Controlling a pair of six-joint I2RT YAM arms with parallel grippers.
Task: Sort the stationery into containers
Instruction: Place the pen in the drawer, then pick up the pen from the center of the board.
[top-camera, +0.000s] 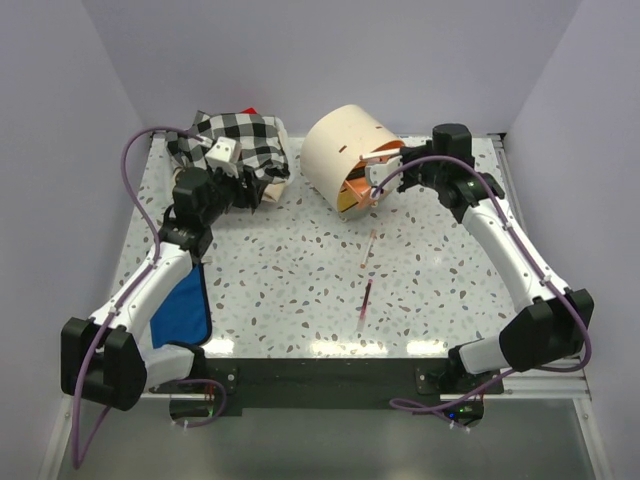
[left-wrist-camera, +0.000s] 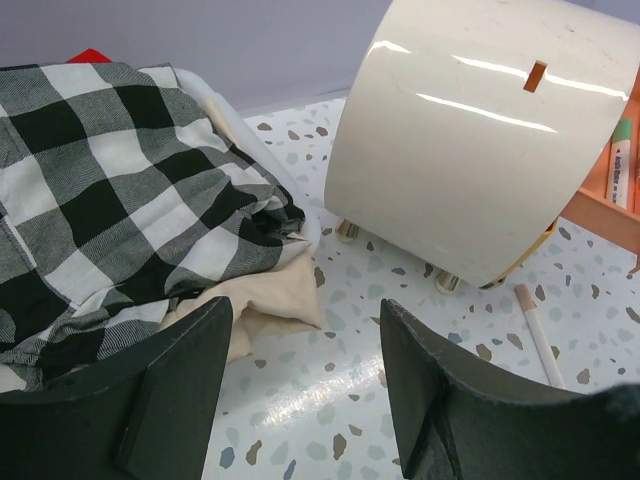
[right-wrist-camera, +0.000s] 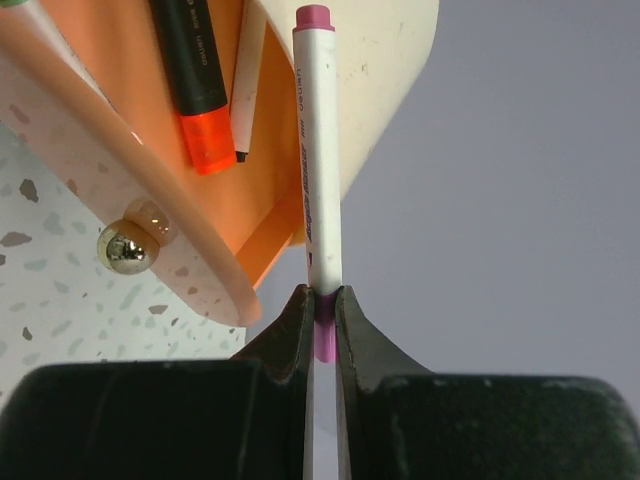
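Note:
The cream drum cabinet (top-camera: 340, 150) lies at the back centre with an orange drawer (top-camera: 372, 178) pulled open. My right gripper (top-camera: 377, 188) is at that drawer, shut on a white pen with pink ends (right-wrist-camera: 320, 150) that stands over the drawer's edge (right-wrist-camera: 150, 200). My right gripper (right-wrist-camera: 322, 296) grips its lower pink end. A black marker with an orange end (right-wrist-camera: 193, 80) lies in the drawer. A pale pen (top-camera: 372, 244) and a dark pink pen (top-camera: 366, 298) lie on the table. My left gripper (top-camera: 256, 192) is open and empty beside the checked cloth; in the left wrist view the left gripper (left-wrist-camera: 305, 312) is at the edge of the beige fabric.
The black-and-white checked cloth pile (top-camera: 240, 140) sits at the back left, over beige fabric (left-wrist-camera: 265, 300). A blue cloth (top-camera: 185, 305) lies under the left arm. The cabinet (left-wrist-camera: 470, 130) stands on small gold feet, a pale pen (left-wrist-camera: 538, 335) beside it.

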